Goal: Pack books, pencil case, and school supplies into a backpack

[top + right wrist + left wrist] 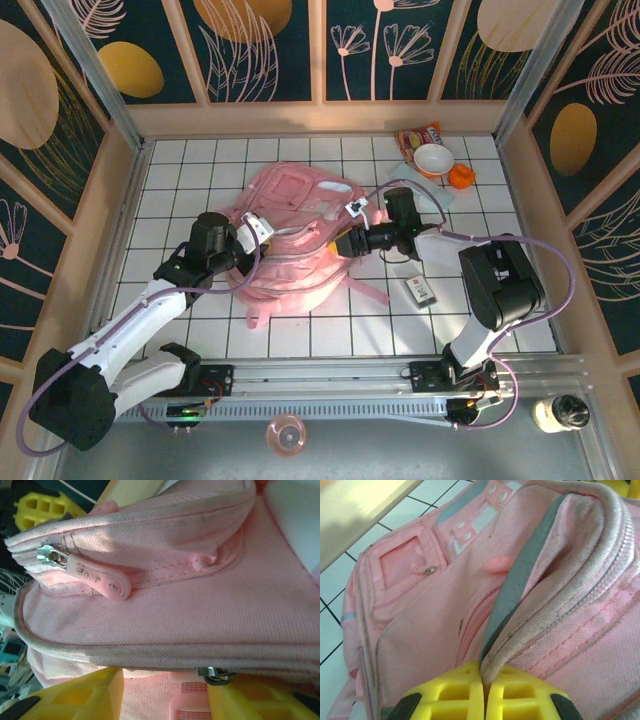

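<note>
A white tiled tabletop [300, 335] with dark grout lines sits inside pale wooden walls [320, 118] backed by teal, leaf-painted panels. The soft pink woven-fabric backpack [290, 215] lies slumped between both arms. The left pincer [482, 682], its yellow pads pressed together, pinches the bag's grey-piped rim. The right pincer [165, 695] stands parted against the coarse side panel, with a rubbery pink zip pull [97, 577] just beyond its fingertips. A small dark rectangular item with a white label [420, 290] lies near it.
</note>
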`<act>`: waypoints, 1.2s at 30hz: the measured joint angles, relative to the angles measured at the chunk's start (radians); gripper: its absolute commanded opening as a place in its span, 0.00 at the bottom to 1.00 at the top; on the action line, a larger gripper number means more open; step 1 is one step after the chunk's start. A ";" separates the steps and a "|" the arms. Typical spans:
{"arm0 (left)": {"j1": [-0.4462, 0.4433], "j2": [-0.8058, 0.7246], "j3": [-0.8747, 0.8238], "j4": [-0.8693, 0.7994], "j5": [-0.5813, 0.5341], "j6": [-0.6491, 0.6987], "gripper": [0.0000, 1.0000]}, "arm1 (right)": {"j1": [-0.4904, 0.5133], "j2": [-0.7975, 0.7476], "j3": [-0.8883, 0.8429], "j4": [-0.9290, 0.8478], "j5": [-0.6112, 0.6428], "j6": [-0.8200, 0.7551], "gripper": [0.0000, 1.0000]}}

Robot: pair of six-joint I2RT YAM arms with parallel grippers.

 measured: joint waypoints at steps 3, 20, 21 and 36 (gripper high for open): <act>0.000 -0.003 -0.001 0.001 0.008 -0.011 0.00 | -0.006 0.000 -0.038 0.089 0.013 0.074 0.47; -0.004 -0.025 -0.034 0.051 -0.014 -0.079 0.00 | -0.035 -0.036 -0.115 0.338 0.106 0.323 0.00; -0.006 -0.025 -0.034 0.052 -0.025 -0.082 0.00 | -0.035 -0.041 -0.115 0.335 0.107 0.323 0.00; -0.042 0.041 -0.035 0.127 -0.173 -0.131 0.00 | 0.077 -0.126 -0.028 0.004 0.156 0.210 0.06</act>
